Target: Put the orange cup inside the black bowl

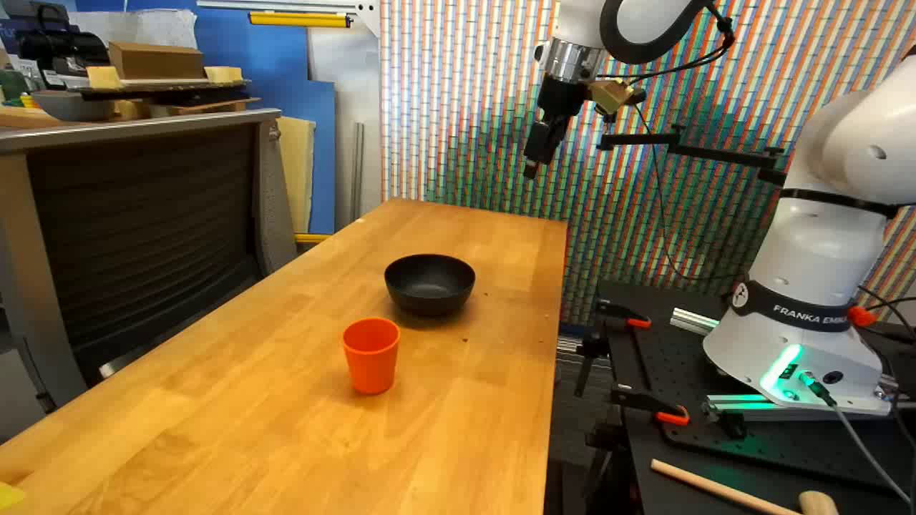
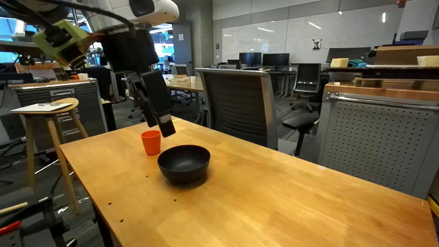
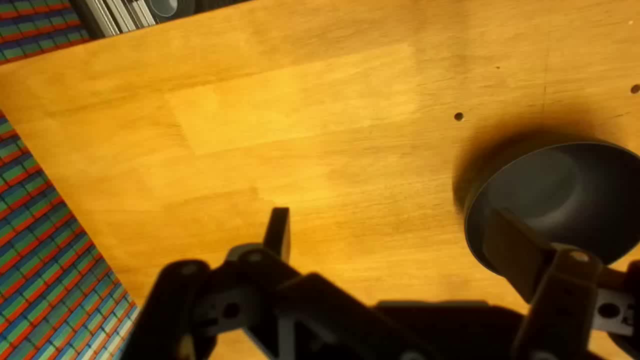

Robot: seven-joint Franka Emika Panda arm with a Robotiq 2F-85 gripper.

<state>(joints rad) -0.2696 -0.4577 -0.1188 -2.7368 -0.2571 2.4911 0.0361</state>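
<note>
The orange cup (image 1: pixel 372 361) stands upright on the wooden table, and it also shows in an exterior view (image 2: pixel 151 144). It is out of view in the wrist view. The black bowl (image 1: pixel 429 299) sits upright near the cup, apart from it, and it also shows in an exterior view (image 2: pixel 184 173). In the wrist view the bowl (image 3: pixel 532 175) is at the right, partly covered by a finger and cut by the frame edge. My gripper (image 1: pixel 531 170) is high above the table, and it also shows in an exterior view (image 2: pixel 160 129). In the wrist view its fingers (image 3: pixel 392 215) are wide apart with nothing between them.
The wooden table (image 1: pixel 458 429) carries the cup and bowl. A dark mesh chair (image 1: pixel 150 236) stands along its long edge, also in an exterior view (image 2: pixel 236 106). A tiled panel (image 1: pixel 486 107) rises behind its far end. The robot base (image 1: pixel 794 343) stands beside the table.
</note>
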